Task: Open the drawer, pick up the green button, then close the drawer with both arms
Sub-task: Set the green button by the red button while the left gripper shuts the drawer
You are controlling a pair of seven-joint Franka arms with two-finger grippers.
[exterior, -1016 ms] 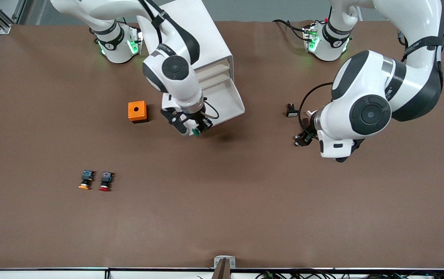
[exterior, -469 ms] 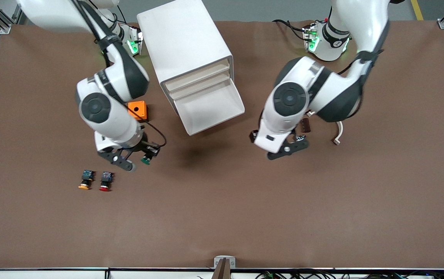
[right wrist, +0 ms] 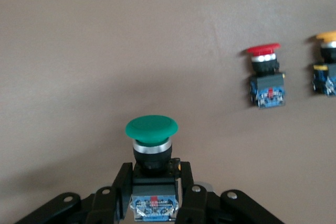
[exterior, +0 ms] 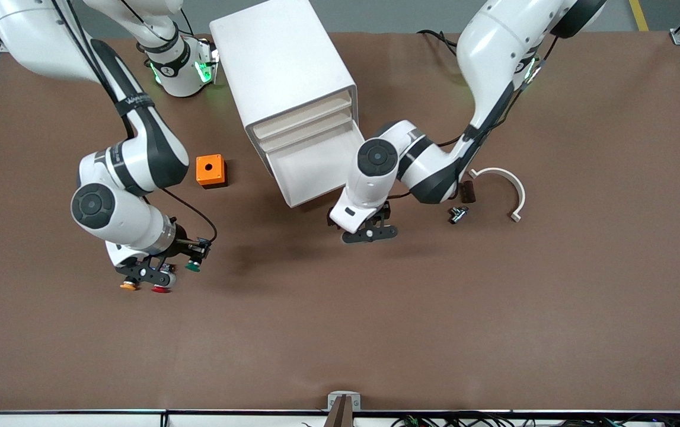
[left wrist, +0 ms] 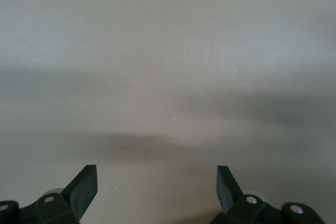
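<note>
The green-capped button [right wrist: 151, 153], small, light and rigid, sits pinched by its black body in the right gripper [exterior: 181, 265] at lower left of the frame, while the left gripper [exterior: 369, 232] gapes empty mid-frame.

Front view: high, looking down over the whole brown bench [exterior: 375, 332] toward both arm bases. Left wrist view: very close, facing bare bench surface only. Right wrist view: close above the bench, sharing with the front view the small red-capped push-button [right wrist: 266, 74] [exterior: 160, 289].
</note>
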